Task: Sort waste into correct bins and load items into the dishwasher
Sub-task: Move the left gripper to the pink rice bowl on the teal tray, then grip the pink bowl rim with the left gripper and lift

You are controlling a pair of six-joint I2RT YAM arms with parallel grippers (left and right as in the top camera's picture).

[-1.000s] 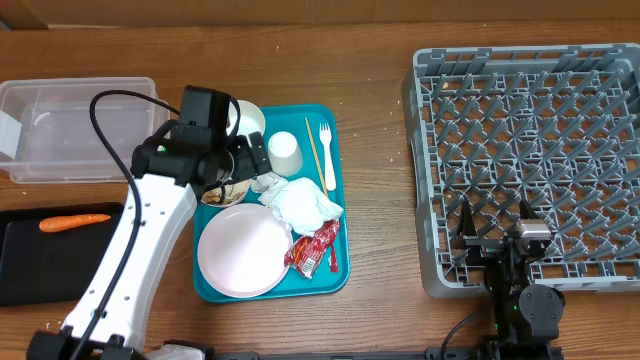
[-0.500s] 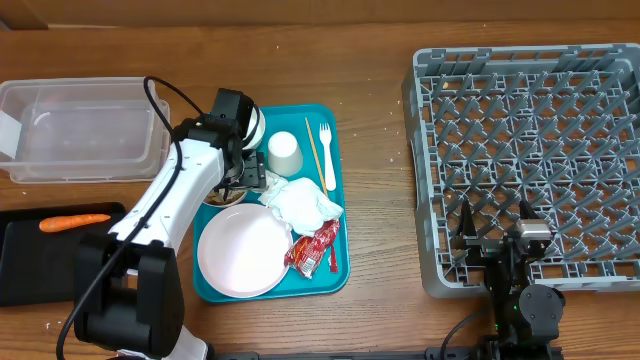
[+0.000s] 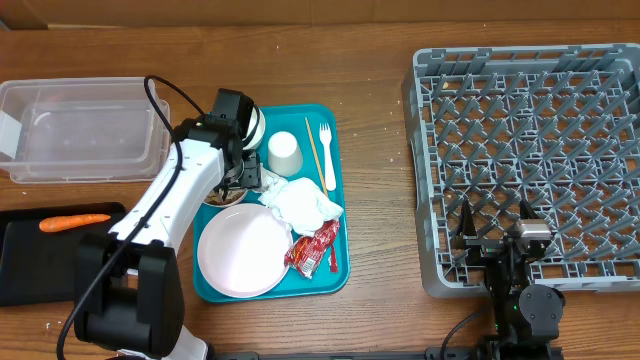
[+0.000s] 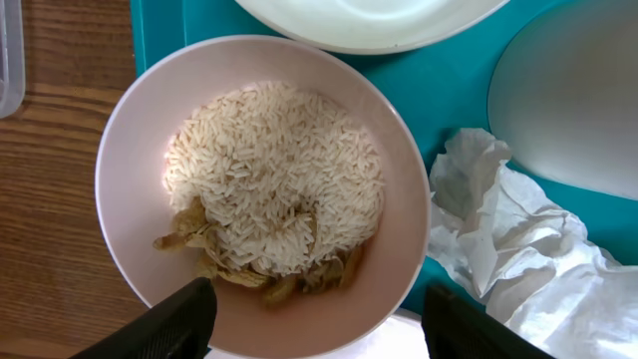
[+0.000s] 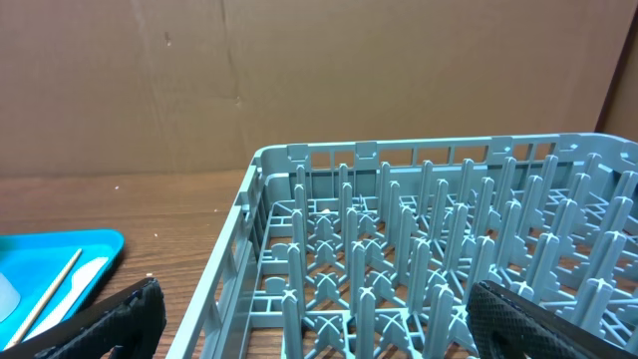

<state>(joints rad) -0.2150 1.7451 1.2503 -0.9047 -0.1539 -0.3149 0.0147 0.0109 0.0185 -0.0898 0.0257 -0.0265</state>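
My left gripper (image 3: 241,178) is open and empty, its fingers (image 4: 319,307) on either side of the near rim of a pale pink bowl (image 4: 120,189) holding rice-and-nut scraps (image 4: 274,179). The bowl sits at the left edge of the teal tray (image 3: 335,275). On the tray lie a white bowl (image 3: 250,122), cup (image 3: 285,153), fork (image 3: 326,150), crumpled napkins (image 3: 302,204), pink plate (image 3: 243,252) and red wrapper (image 3: 313,250). A carrot (image 3: 75,222) lies on the black tray (image 3: 25,270). The clear tub (image 3: 80,130) is at far left. My right gripper (image 5: 319,309) is open over the grey dish rack's (image 3: 540,150) front edge.
A thin wooden stick (image 3: 314,155) lies beside the fork on the teal tray. Bare wooden table (image 3: 375,180) separates the teal tray from the rack. A brown cardboard wall (image 5: 299,70) stands behind the table.
My left arm has come down over the pink bowl, then stayed still for the last half second. The right arm has not moved.
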